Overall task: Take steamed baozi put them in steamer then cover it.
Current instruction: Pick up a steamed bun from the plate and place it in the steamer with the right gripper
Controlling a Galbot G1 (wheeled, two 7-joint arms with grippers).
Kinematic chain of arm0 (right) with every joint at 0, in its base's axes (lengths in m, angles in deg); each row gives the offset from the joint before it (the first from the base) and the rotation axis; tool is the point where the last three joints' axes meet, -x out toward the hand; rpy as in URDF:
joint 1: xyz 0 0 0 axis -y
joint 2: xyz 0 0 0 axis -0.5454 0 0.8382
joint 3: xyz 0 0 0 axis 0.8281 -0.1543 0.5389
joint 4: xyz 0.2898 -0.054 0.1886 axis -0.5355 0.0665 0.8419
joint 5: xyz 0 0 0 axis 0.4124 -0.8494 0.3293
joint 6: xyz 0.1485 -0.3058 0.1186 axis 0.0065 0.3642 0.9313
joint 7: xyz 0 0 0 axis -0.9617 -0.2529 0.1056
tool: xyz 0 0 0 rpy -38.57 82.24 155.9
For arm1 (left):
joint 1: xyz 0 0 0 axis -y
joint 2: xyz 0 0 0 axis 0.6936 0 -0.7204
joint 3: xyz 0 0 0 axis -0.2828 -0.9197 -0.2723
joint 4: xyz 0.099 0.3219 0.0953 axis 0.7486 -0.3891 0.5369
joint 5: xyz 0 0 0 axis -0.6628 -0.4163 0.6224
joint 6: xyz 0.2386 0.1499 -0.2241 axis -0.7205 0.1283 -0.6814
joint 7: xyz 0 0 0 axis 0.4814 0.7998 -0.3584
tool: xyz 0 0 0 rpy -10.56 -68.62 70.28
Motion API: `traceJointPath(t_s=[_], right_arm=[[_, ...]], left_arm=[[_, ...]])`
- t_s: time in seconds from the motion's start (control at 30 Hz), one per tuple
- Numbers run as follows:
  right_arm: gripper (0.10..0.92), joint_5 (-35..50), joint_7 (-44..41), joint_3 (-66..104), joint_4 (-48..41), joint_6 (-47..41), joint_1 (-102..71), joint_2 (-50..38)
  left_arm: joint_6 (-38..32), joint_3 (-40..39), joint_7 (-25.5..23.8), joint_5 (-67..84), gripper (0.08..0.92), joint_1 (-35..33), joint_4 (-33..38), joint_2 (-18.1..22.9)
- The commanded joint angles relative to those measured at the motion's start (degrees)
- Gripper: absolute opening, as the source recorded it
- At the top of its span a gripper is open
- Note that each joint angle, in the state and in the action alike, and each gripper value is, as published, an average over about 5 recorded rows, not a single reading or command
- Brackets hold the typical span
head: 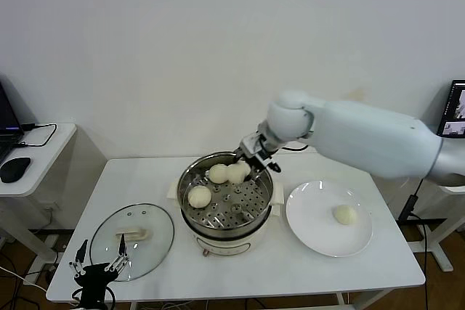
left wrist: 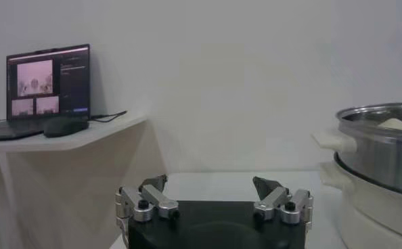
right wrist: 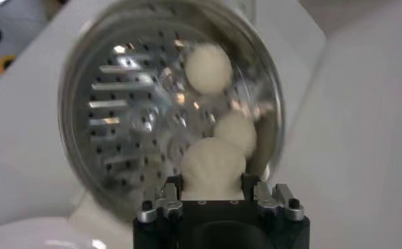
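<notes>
Over the back of the steamer (head: pixel 227 205), the right gripper (head: pixel 249 162) holds a steamed baozi (head: pixel 238 172) between closed jaws, just inside the rim and directly above the perforated floor. The bun sits straight ahead of the jaws and below them, so the release looks like a short drop rather than a reach. A second bun (head: pixel 219 173) touches the held one on the robot's left; a third (head: pixel 200 196) lies apart, nearer the front left of the basket. Being round, the buns offer no long axis to line up with. The last bun (head: pixel 345 214) waits on the white plate (head: pixel 309 223) at the robot's right, well within the right arm's side and far from the left. The cover (head: pixel 133 241), a glass lid with its oblong handle running roughly side to side, lies flat on the bench (head: pixel 290 274) to the steamer's left, just beside the parked left gripper (head: pixel 98 270), whose jaws stand wide and empty; that arm seems the nearer one for the lid. Beyond the white bench are a plain wall and a side desk (head: pixel 33 157) carrying a laptop (left wrist: pixel 47 84) and a mouse (head: pixel 14 168).
</notes>
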State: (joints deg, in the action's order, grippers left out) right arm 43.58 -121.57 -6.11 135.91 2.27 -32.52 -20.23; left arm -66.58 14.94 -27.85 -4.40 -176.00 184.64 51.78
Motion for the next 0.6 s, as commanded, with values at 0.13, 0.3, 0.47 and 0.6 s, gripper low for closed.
traceJointPath(t_s=[0.13, 0.3, 0.47, 0.6], right_arm=[[0.543, -10.1, 0.4, -6.2, -0.5, 15.3, -0.7, 5.8], [0.543, -11.2, 0.1, -6.5, -0.2, 17.5, -2.3, 6.0], [0.543, -12.0, 0.0, -6.6, -0.2, 18.9, -2.9, 5.9], [0.546, -11.9, -0.1, -6.5, -0.2, 19.3, -3.0, 5.7]], left_arm=[[-0.2, 0.3, 0.1, 0.2, 0.823, 0.0, -0.1, 0.5], [-0.3, 0.5, 0.1, 0.3, 0.823, 0.0, -0.2, 0.6], [-0.3, 0.6, 0.1, 0.4, 0.823, 0.1, -0.4, 0.7], [-0.3, 0.6, 0.1, 0.4, 0.823, 0.2, -0.5, 0.8]])
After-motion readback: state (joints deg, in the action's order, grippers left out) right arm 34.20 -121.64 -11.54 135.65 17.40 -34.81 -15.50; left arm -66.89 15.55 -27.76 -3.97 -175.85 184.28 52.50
